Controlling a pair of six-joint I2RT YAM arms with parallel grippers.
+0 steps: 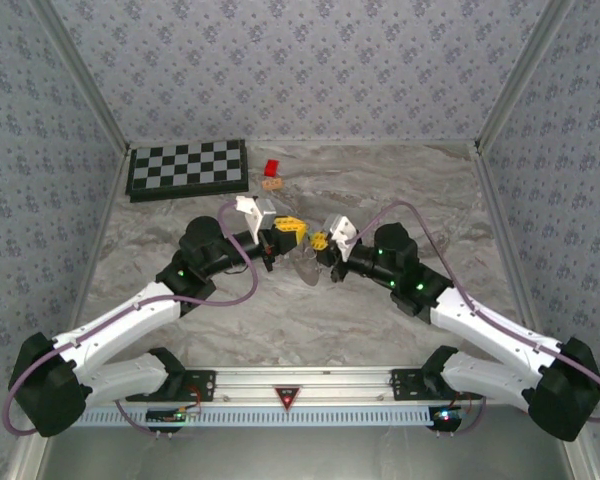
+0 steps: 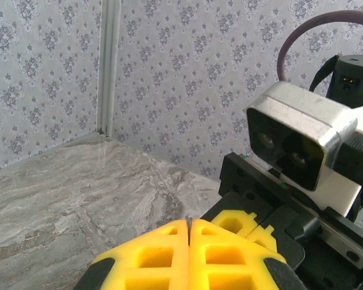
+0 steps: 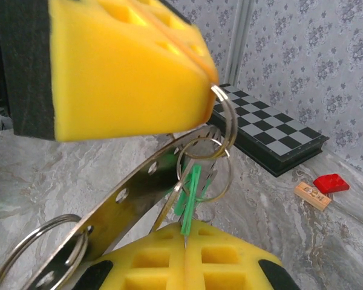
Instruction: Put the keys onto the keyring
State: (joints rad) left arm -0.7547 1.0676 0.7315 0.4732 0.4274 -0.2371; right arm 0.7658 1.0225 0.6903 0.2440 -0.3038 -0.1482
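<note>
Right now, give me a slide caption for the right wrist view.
Right gripper shut on a green key, just below the keyring pinched by the left gripper; chessboard behind.

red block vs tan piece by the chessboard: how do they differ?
The red block is bright red and chunky; the tan piece is pale brown, flatter and longer. The red block lies closer to the back wall than the tan piece. Both rest on the table beside the chessboard.

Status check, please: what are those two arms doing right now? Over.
Left gripper shut on keyring, held off the table. Right gripper shut on green key, right at the ring. Chessboard and red block far back, out of the way.
</note>
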